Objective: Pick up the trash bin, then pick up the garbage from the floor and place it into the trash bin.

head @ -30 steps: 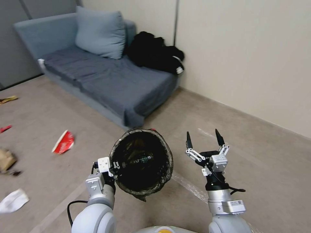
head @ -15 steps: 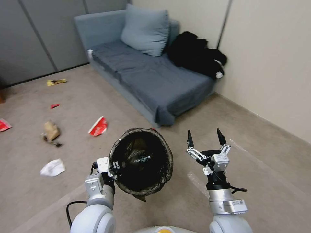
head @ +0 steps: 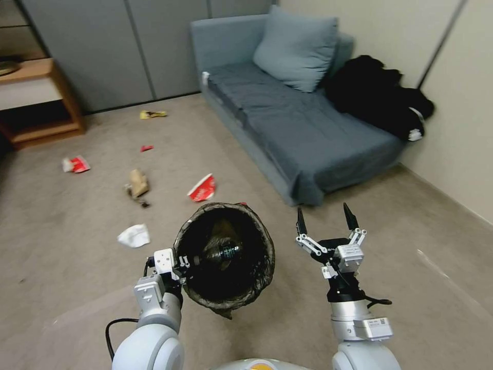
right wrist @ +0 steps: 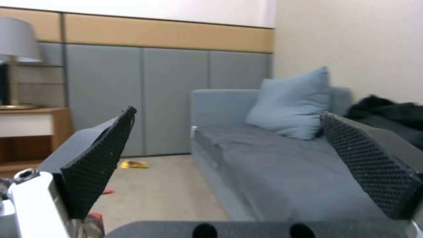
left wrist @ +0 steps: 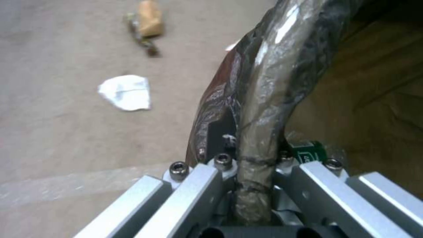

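My left gripper (head: 181, 267) is shut on the bagged rim of the trash bin (head: 257, 241), which it holds up in front of me, mouth tilted toward the camera. A clear green-labelled bottle (head: 223, 252) lies inside. In the left wrist view the rim (left wrist: 260, 109) passes between the gripper's jaws, with the bottle's green label (left wrist: 308, 150) beside it. My right gripper (head: 324, 218) is open and empty, right of the bin. Garbage lies on the floor: a red-and-white cup (head: 202, 188), white tissue (head: 134, 236), brown paper bag (head: 137, 182), a second cup (head: 76, 164), a red scrap (head: 147, 148) and a yellow wrapper (head: 153, 114).
A blue-grey sofa (head: 303, 118) with a cushion (head: 295, 49) and a black clothing heap (head: 380, 97) stands at the back right against the wall. A wooden side table (head: 36, 97) stands far left. Grey wall panels close off the back. Open carpet lies ahead and left.
The whole picture has swung: the camera turned left, bringing the side table and more floor litter into sight. Both arms and the bin keep the same pose relative to me.
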Controlling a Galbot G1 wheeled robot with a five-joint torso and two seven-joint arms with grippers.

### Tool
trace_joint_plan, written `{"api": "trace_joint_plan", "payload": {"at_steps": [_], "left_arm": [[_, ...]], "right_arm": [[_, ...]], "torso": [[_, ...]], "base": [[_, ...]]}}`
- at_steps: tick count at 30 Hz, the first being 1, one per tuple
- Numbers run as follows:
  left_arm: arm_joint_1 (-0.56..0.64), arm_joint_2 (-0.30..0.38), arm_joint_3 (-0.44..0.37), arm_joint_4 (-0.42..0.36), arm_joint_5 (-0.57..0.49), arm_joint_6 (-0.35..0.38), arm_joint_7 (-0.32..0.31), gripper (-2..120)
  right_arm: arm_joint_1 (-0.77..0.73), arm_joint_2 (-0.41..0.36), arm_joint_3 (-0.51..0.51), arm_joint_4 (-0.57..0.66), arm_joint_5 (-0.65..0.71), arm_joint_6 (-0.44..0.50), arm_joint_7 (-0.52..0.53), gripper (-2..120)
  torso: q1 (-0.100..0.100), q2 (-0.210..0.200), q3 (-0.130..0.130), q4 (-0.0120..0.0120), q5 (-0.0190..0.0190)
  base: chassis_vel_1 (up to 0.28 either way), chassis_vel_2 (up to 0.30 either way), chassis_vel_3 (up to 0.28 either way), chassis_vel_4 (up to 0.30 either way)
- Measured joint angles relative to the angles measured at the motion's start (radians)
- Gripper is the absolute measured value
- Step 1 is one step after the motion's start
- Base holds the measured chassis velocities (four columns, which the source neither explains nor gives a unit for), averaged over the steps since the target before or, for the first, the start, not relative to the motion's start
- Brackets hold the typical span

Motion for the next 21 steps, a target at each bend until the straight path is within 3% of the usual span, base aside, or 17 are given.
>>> {"api": "trace_joint_plan", "payload": {"at_steps": [21], "left_arm": [[-0.001,-0.003,0.006,0.01,0.006,-0.01,-0.002,0]], "right_arm": [[-0.002,0.005,-0.002,0.001,-0.002,0.002,-0.003,100]], "torso": [[0.0,0.0,0.0,0.0005,0.0001]], "base": [[0.122,0.115,0.121,0.116]]}}
